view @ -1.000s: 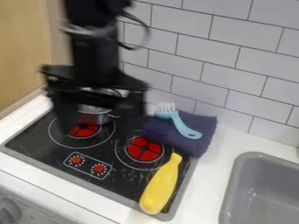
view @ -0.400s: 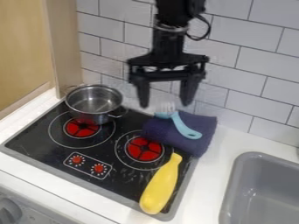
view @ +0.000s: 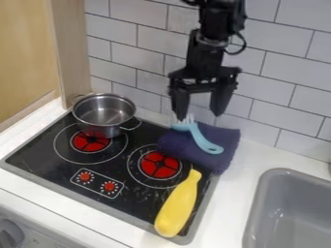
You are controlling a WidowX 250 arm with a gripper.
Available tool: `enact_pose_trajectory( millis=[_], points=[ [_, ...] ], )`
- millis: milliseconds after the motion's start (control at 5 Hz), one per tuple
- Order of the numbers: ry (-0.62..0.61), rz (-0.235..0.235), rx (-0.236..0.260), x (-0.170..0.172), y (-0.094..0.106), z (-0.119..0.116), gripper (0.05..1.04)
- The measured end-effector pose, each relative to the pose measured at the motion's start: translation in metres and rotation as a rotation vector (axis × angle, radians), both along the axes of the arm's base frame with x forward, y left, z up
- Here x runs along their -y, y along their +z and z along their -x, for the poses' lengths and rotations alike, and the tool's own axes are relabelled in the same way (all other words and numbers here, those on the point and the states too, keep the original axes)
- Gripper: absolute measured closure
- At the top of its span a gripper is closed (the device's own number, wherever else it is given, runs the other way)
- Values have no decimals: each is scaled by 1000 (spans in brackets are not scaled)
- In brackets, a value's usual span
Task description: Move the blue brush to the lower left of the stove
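The gripper [view: 198, 116] is hanging over the purple towel [view: 226, 138], holding its 2 fingers apart and grasping nothing, while the blue brush [view: 202, 140] is lying on the towel.

Metal pot [view: 103, 115], 2 loop handles, mid-L of view, upright, open top. Dk purple cloth [view: 194, 155], folded, to R of pot, apart from it. Yellow squash-shaped obj [view: 176, 206] lying diag., thin end up nr cloth's lower edge, fat end twd btm. Grey sink [view: 259, 208] btm R, set in white bench [view: 236, 193]. White tile wall [view: 284, 63] w/ dk grout behind. Lt wood panel [view: 26, 53] top L. Grey knob [view: 9, 235] btm L corner, partly cut off.
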State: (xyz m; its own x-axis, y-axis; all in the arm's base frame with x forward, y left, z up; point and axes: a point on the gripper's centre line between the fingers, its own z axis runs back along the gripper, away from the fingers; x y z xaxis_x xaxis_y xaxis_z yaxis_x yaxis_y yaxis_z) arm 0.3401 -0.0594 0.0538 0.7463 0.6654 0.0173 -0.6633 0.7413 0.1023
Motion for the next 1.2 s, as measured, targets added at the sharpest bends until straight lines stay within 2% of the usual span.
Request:
enact_pose_trajectory(
  millis=[200, 600, 800, 1000, 1200],
  points=[
    [40, -12, 18, -2, -4, -3, 85],
    [51, -5, -14, 1, -27, -3, 85],
    [58, 0, 0, 1, -29, -5, 85],
    [66, 16, 13, 2, -29, -8, 148],
    [70, 3, 7, -1, -32, -5, 458]
  ],
)
